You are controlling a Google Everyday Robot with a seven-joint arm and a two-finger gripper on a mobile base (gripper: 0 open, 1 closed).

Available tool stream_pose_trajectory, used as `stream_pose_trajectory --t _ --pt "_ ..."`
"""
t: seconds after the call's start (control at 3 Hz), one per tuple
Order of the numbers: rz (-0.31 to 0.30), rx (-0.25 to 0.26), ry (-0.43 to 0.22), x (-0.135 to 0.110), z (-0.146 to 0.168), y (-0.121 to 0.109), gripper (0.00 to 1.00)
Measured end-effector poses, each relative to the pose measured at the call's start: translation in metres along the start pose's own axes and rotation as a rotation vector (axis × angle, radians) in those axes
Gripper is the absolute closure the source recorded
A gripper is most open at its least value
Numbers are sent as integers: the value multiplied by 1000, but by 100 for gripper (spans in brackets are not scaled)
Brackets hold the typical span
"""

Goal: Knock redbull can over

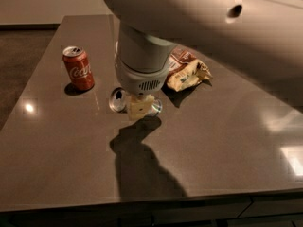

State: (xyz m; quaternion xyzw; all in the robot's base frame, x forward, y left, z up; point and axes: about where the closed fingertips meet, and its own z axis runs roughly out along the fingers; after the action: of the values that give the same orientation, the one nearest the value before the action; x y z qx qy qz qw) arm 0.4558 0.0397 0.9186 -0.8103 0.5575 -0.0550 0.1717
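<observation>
In the camera view, the big pale robot arm (142,56) comes down from the top onto the middle of the brown table (213,141). At its low end is the gripper (141,109), a small yellowish block close above the table top. I cannot tell if the gripper is wide, narrow, or holding something, because only its front side shows.

The redbull can (117,100) is right at the gripper. The gripper covers the can's middle. One end of the can sticks out to the left of the gripper and the other end peeks out to the right. I cannot tell if the two touch.

The redbull can looks like it is on its side. The left end is a shiny silver circle, turned toward the camera. The right end is shiny too, with a bit of blue.

A red Coca-Cola can (78,68) stands upright, well apart on the left. A crinkled snack bag (187,74) lies near the arm on the right. A dark shadow (142,160) lies on the table in front of the gripper.
</observation>
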Motion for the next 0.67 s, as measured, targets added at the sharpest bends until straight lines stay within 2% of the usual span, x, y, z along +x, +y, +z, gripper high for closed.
stream_pose_trajectory --t 0.33,0.67 --pt "-129 43 -8 -2 5 -1 100" --pt "-275 74 -3 -4 12 -2 84"
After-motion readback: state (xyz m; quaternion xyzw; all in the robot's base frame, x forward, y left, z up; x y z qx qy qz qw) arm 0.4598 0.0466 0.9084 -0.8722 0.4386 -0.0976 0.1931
